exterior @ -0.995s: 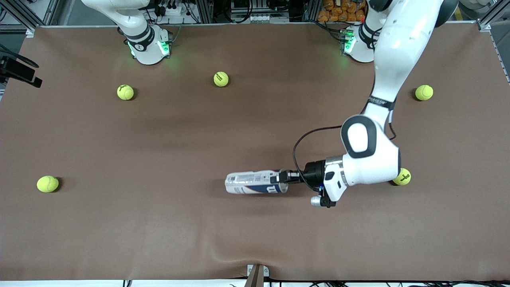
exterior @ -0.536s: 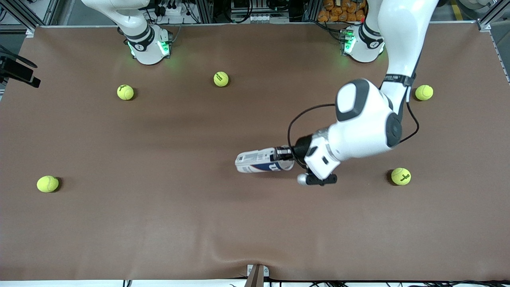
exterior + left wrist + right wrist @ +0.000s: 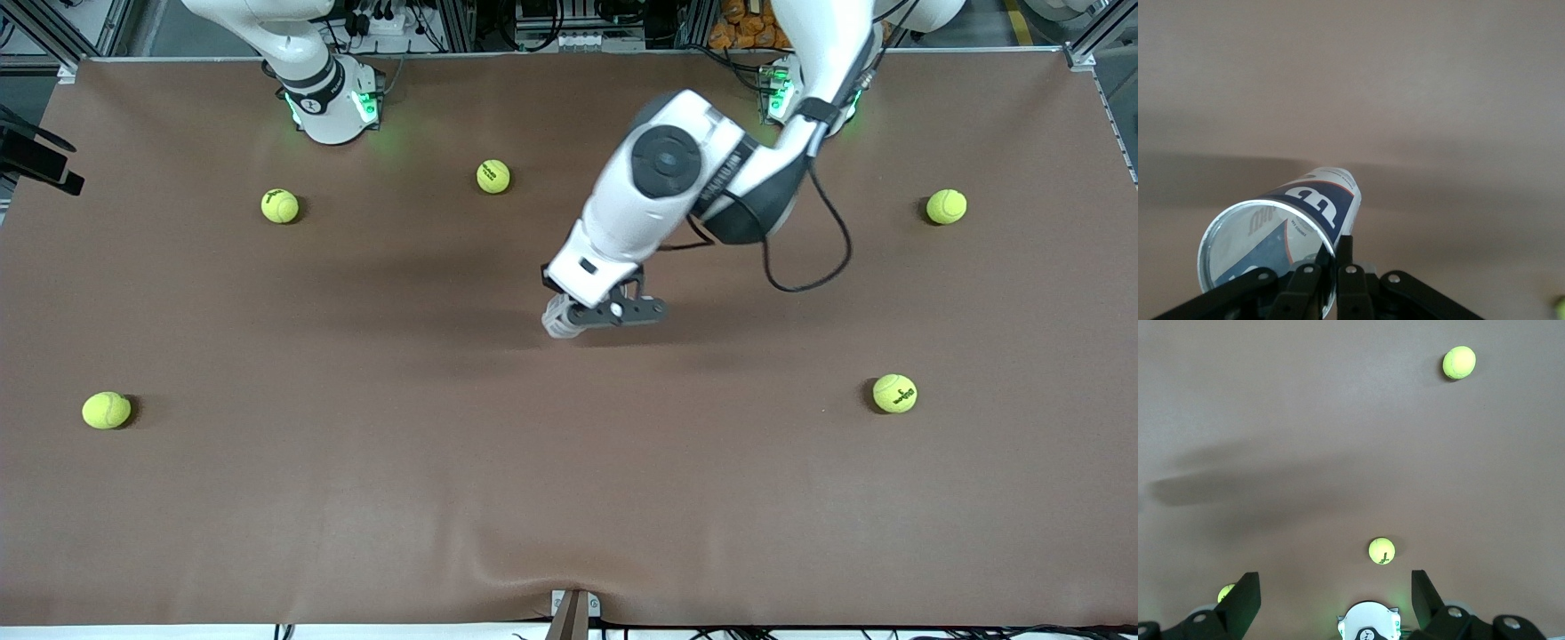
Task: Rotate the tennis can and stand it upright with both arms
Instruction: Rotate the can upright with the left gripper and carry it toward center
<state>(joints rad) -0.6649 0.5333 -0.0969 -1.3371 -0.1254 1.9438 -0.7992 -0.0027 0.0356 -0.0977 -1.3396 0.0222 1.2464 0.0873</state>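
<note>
Left gripper (image 3: 1328, 263) clamps tennis can (image 3: 1281, 227) rim; right gripper (image 3: 1331, 600) agape.

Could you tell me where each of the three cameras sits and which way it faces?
Front view: high across the table, facing both bases; left arm over mid-table.
Left wrist view: on the left arm, looking past the left end effector, shut on the tennis can's rim.
Right wrist view: up high, looking down past the open right end effector.
Shared: brown table; tennis balls.
</note>
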